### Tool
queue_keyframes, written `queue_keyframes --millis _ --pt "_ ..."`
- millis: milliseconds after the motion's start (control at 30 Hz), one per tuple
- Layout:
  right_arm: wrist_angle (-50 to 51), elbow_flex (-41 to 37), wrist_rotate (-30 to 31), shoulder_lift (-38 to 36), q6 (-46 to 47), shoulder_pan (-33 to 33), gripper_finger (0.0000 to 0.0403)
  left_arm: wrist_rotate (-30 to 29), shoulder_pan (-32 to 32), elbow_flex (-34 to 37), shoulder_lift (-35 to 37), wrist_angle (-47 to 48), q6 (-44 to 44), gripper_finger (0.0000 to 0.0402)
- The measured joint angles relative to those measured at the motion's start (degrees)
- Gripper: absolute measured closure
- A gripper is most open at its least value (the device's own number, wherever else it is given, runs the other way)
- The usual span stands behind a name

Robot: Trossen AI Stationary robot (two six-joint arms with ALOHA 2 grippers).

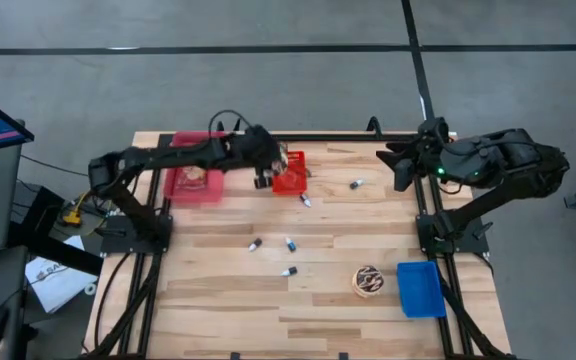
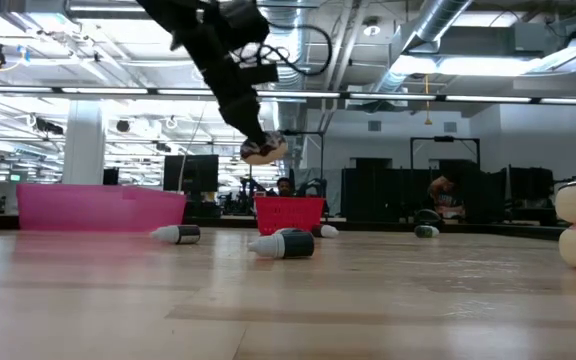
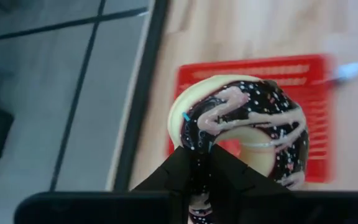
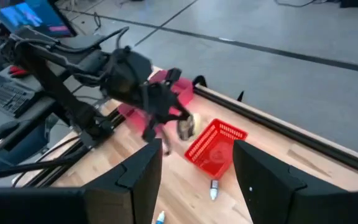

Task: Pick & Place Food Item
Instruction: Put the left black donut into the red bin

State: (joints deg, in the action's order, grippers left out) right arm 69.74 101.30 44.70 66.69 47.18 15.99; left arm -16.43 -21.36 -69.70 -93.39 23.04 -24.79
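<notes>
**Left gripper held a donut over the red basket**

The left gripper (image 3: 205,163) was clenched on a donut (image 3: 244,127), its two dark fingers (image 3: 229,168) pinching the ring's near edge. The donut was pale dough under dark chocolate icing, crossed by pink zigzag stripes and dotted with light sprinkles. It stood out beyond the fingertips, hole and iced face turned toward the wrist camera.

In the low view the donut (image 2: 264,149) hung in the air at the end of the left arm, well clear of the table (image 2: 288,300), above and slightly left of the red basket (image 2: 290,213). From above, the gripper (image 1: 265,172) sat just beside the basket's (image 1: 292,172) left edge. The right wrist view agreed: the donut (image 4: 188,126) hung close to the basket's (image 4: 215,148) rim.

A pink bin (image 1: 194,170) sat left of the basket, with something pale inside. Small bottles (image 1: 290,244) lay scattered on the wood. A second, dark-iced donut (image 1: 369,280) rested near the front, next to a blue tray (image 1: 420,288).

The right gripper (image 4: 197,168) waited at the table's far right corner, fingers spread and empty, pointing toward the left arm.
</notes>
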Motion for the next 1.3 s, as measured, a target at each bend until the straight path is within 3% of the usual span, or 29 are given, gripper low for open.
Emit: queue_keyframes --millis 333,600,867,1000,1167,1300 --pt "0.2 0.0 1.7 -0.8 0.9 -2.3 0.0214 2.8 -3.5 -12.5 -15.0 2.0 -3.9 0.0360" --pt "0.2 0.0 1.9 -0.7 1.9 -2.3 0.0214 6.5 -3.7 -12.9 -17.5 1.9 -9.8 0.0328" --pt "0.3 0.0 2.1 -0.6 2.0 -2.3 0.0214 6.3 -3.8 -12.9 -19.5 -1.0 -12.5 0.0296" --pt "0.3 0.0 2.1 -0.6 2.1 -2.3 0.0214 5.3 -3.8 -12.9 -21.4 -2.8 -13.6 0.0294" --pt "0.2 0.0 2.3 -0.6 2.2 -2.3 0.0214 -1.5 -3.7 -12.8 -24.1 -3.1 -16.9 0.0294" --pt "0.2 0.0 2.3 -0.6 2.4 -2.3 0.0214 -1.9 -4.0 -12.9 -23.9 -4.2 -16.8 0.0293"
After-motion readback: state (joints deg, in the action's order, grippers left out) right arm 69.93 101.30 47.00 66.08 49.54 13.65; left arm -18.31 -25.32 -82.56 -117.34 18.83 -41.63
